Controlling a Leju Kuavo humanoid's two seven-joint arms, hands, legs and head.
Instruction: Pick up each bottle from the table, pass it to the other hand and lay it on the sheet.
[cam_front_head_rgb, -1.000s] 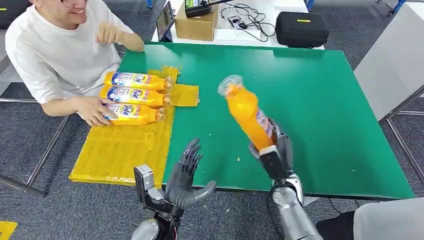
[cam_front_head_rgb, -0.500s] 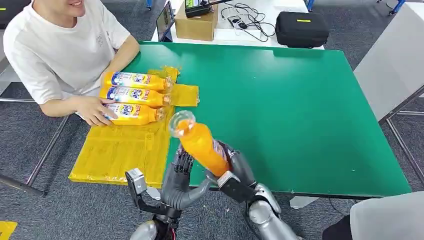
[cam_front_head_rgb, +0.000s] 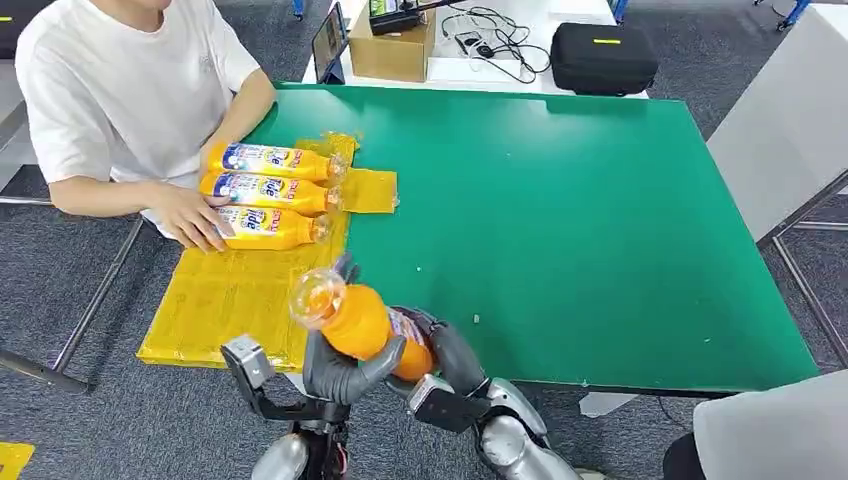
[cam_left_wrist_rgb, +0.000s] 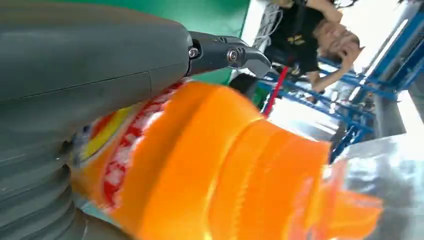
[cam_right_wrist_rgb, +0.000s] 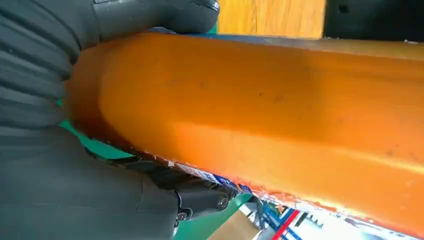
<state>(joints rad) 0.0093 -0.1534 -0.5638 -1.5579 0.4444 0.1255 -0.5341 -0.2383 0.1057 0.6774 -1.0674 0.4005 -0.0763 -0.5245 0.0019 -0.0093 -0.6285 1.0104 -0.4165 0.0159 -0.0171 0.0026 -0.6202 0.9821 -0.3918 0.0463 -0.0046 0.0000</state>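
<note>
An orange bottle (cam_front_head_rgb: 355, 318) with a clear cap hangs over the table's near edge, cap tilted toward the sheet. My right hand (cam_front_head_rgb: 450, 355) grips its lower end, and my left hand (cam_front_head_rgb: 335, 375) is open around its middle, thumb across the front. In the left wrist view the bottle (cam_left_wrist_rgb: 225, 165) lies in the left hand, under its thumb (cam_left_wrist_rgb: 90, 55). In the right wrist view the bottle (cam_right_wrist_rgb: 275, 110) sits between thumb and fingers (cam_right_wrist_rgb: 165, 190). The yellow sheet (cam_front_head_rgb: 240, 300) lies at the table's left, with three bottles (cam_front_head_rgb: 268, 190) side by side at its far end.
A person in a white shirt sits at the left, one hand (cam_front_head_rgb: 190, 220) on the nearest laid bottle (cam_front_head_rgb: 270, 228). The green table (cam_front_head_rgb: 580, 220) stretches to the right. Behind it stand a cardboard box (cam_front_head_rgb: 392, 45) and a black case (cam_front_head_rgb: 603, 58).
My right hand has carried the bottle left and toward me, down to my left hand. The left hand's fingers, spread a second ago, are still open around the bottle. The person's raised arm has dropped.
</note>
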